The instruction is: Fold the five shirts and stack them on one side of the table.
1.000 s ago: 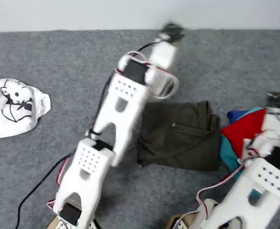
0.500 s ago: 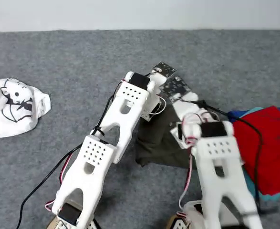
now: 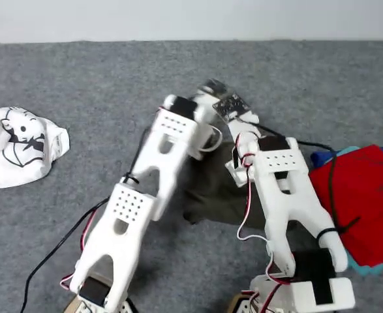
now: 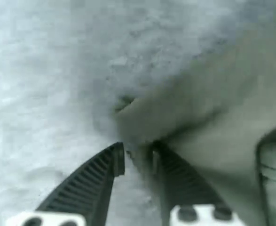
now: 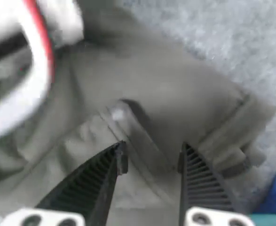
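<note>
Desk (image 3: 80, 78) surfaced in grey carpet-like fabric; plain pale wall (image 3: 178, 19) runs along the frame's top edge.

You had the middle shirt (image 3: 212, 190) at the centre of the counter (image 3: 80, 78), your left pincer (image 4: 137, 153) at its edge and your right pincer (image 5: 152, 155) above it. The lone shirt (image 3: 18, 145) lay far left (well apart), and the pile of shirts (image 3: 361, 195) lay to the right.

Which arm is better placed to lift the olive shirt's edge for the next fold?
Left, probably. The left gripper sits at the olive shirt edge beside the carpet, with its fingers part open. The right gripper hangs open over the shirt's middle, holding nothing.
</note>
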Motion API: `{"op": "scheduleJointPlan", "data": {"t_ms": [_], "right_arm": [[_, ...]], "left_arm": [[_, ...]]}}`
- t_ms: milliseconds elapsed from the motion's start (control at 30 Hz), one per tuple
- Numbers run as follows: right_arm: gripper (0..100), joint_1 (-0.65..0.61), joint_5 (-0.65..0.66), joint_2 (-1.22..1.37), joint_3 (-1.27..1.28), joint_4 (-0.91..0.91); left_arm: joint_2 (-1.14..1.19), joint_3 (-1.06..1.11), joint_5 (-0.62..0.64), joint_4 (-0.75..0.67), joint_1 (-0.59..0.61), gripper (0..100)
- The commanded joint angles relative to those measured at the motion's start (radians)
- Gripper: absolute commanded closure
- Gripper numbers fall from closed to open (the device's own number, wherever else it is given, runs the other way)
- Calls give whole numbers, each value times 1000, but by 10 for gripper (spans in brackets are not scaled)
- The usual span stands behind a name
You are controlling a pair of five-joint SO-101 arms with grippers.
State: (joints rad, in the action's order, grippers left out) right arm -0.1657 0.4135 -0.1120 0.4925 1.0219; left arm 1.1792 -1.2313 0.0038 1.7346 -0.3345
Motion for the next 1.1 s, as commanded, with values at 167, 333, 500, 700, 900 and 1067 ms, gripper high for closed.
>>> {"op": "scheduleJointPlan", "data": {"t_ms": [167,333,500,700,900,1067], "right_arm": [[816,-12,-9,-59,-61,30],[816,-53,-9,10,-66,8],[816,-137,-9,96,-66,-91],[828,-154,-9,156,-72,-128],[989,-113,72,185,-74,-130],[988,-77,86,131,-83,-62]], "left_arm": [[-12,-99,38,20,207,877],[3,-94,83,17,241,878],[72,-114,149,-21,236,880],[106,-170,150,3,238,881],[106,-170,150,3,238,881],[106,-170,150,3,236,881]]}}
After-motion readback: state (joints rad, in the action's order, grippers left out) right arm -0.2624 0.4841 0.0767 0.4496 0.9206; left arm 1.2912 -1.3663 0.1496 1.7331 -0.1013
